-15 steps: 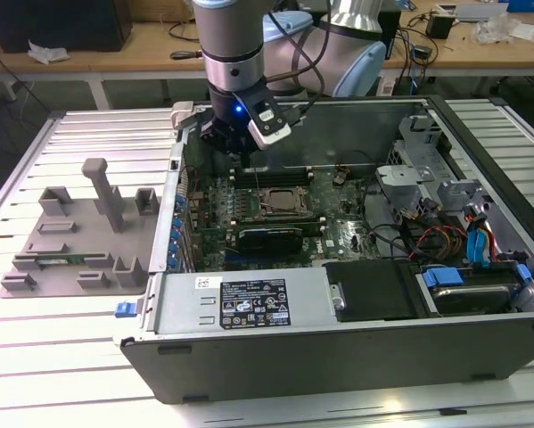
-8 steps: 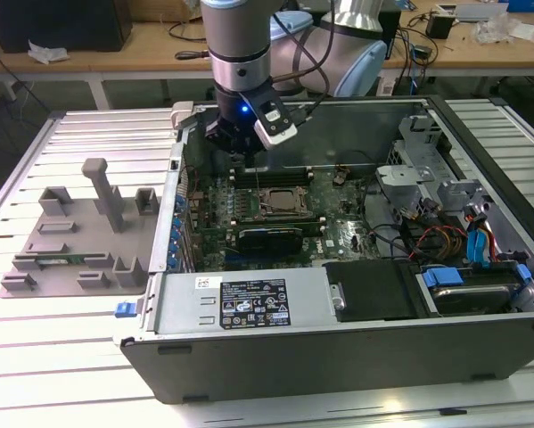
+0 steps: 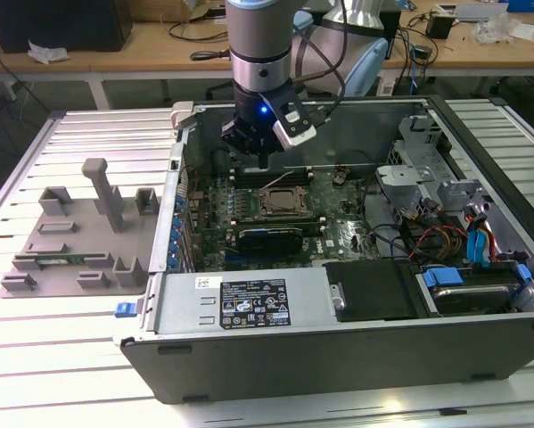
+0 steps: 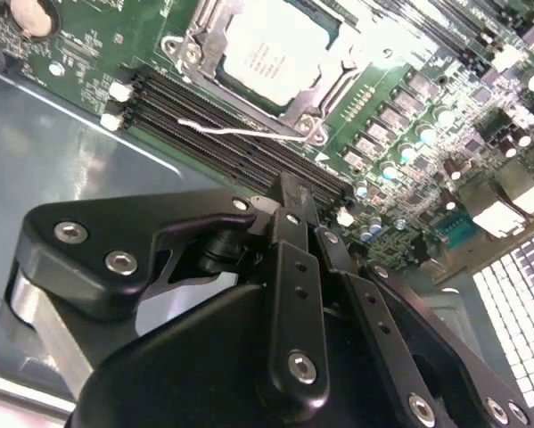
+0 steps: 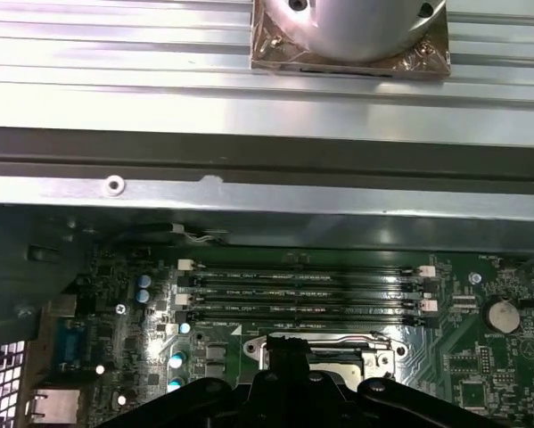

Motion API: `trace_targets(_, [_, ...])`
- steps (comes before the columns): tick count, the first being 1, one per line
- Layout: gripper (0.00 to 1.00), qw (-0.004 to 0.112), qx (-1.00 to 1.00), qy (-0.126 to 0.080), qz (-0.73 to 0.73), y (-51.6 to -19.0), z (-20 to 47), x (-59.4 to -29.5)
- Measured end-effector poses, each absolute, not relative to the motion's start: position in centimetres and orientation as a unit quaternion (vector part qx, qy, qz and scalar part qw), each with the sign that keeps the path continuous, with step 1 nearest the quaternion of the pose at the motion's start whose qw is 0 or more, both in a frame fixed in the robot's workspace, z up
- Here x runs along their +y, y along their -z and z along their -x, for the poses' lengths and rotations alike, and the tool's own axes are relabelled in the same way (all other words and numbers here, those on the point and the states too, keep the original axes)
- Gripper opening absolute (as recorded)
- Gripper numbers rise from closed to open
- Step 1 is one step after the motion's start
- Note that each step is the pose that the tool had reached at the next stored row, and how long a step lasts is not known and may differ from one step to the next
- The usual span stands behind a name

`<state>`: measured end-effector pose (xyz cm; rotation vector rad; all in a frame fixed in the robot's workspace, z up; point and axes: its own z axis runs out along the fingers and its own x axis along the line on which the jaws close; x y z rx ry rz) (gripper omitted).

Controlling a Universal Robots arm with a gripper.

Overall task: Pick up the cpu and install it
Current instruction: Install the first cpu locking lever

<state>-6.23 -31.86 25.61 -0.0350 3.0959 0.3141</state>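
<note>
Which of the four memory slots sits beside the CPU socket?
The black slot bordering the socket's metal frame; the other three lie farther off, toward the case wall.

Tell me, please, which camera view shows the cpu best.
The second wrist view: the cpu sits in its socket, its silvery top plainly visible. The exterior view shows it small, near the gripper; in the first wrist view the gripper hides most of it.

Open computer case [image 3: 338,357] on slatted table [image 3: 61,357]; grey fixture [image 3: 70,241] at exterior view's left.
</note>
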Motion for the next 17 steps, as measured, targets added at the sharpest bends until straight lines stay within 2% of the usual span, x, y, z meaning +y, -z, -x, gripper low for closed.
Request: trace_targets(17, [0.11, 0.017, 0.995, -0.099, 0.011, -24.82, 6.21, -31.88])
